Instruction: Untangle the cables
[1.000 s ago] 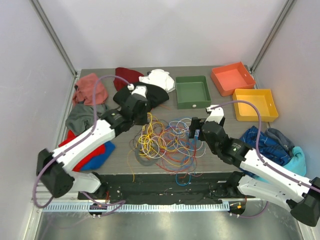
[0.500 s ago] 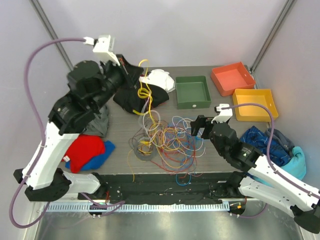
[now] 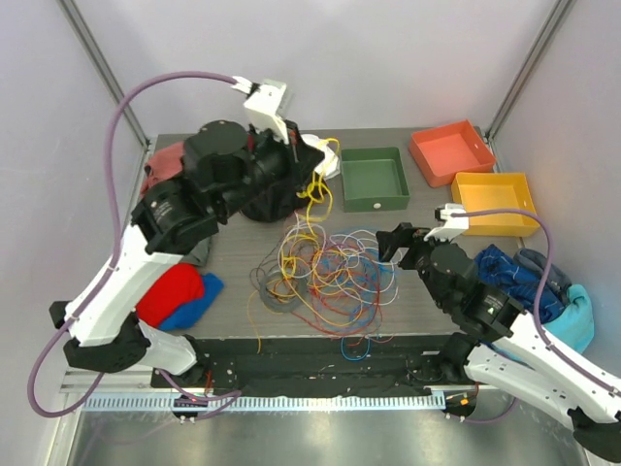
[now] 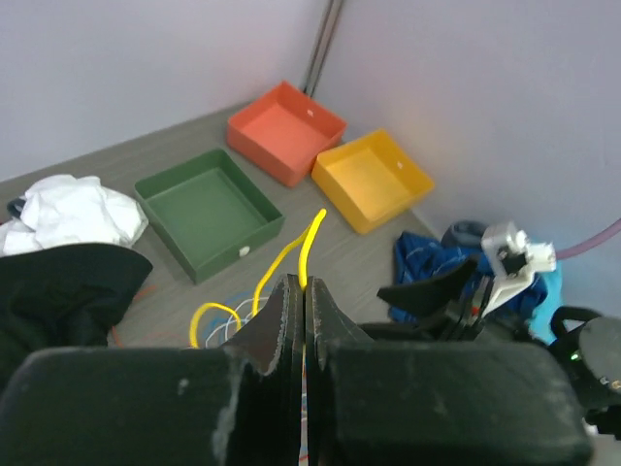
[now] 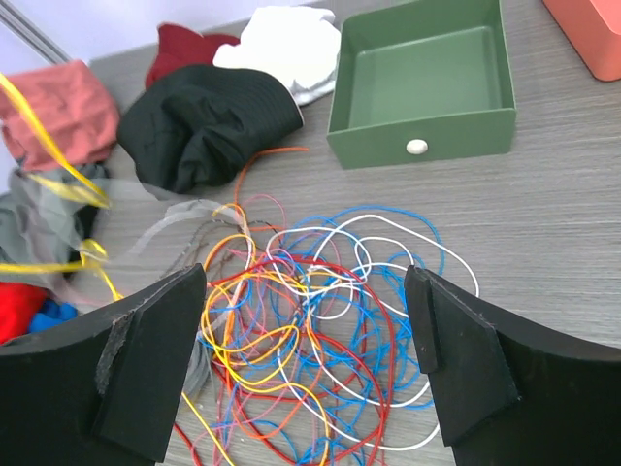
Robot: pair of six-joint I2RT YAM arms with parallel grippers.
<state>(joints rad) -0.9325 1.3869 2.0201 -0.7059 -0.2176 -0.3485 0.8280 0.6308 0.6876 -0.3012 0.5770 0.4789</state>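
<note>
The cables [image 3: 330,277] lie heaped mid-tabletop [image 3: 427,199], toward the near edge. One yellow cable [image 4: 291,254] rises from the heap toward the far edge, pinched in the left hand [image 4: 304,283]. The right hand [image 5: 306,291], spread wide, hovers just right of the heap and is the nearer one. No writing is legible.

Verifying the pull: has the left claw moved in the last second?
Yes. Left claw, shut on a yellow cable, went from beside the cable tangle back toward the green tray's left rim.
</note>
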